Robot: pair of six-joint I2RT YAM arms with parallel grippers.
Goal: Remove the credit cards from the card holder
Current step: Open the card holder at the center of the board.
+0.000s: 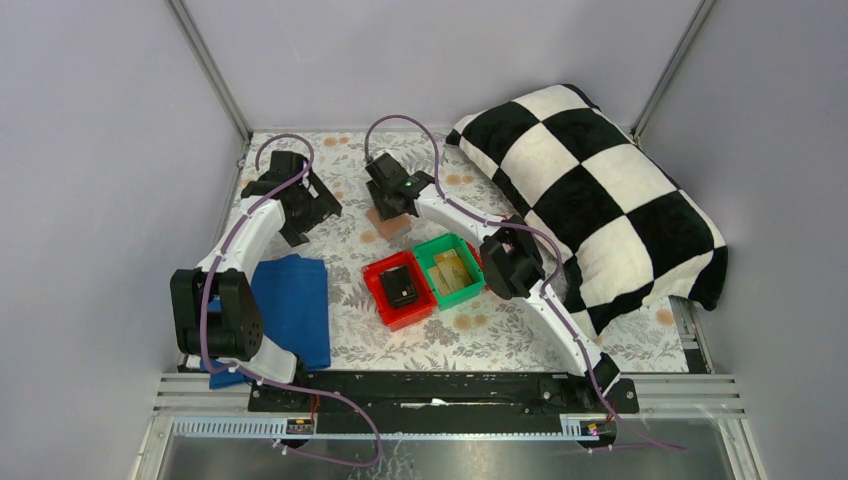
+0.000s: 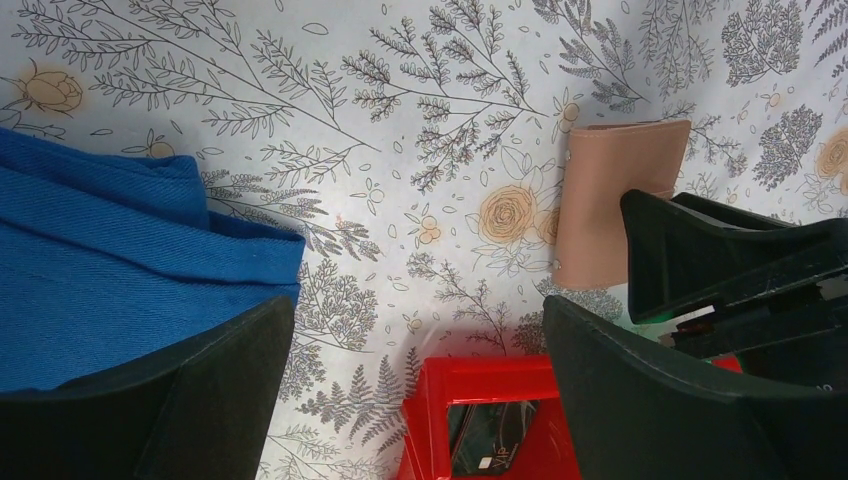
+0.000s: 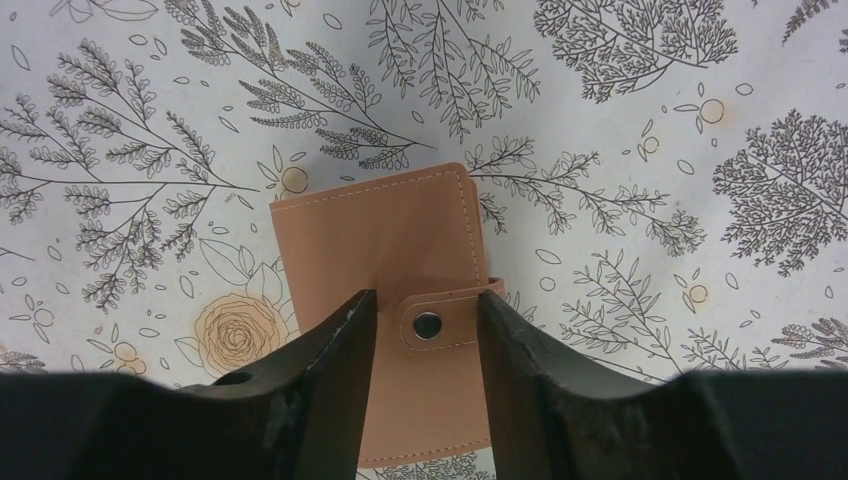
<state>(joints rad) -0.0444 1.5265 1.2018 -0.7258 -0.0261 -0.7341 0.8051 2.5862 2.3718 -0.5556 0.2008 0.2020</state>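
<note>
Floral-print bench (image 1: 350,345) carries the closed card holder (image 3: 390,250), snap fastened. Right tool (image 3: 427,300) hangs over it, fingers apart astride the snap tab; left tool (image 2: 418,305) gapes wide nearby.

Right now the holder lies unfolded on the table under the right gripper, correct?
No: the holder is folded shut, its snap tab closed over it, as the right wrist view shows. It does lie on the table under the right gripper.
</note>
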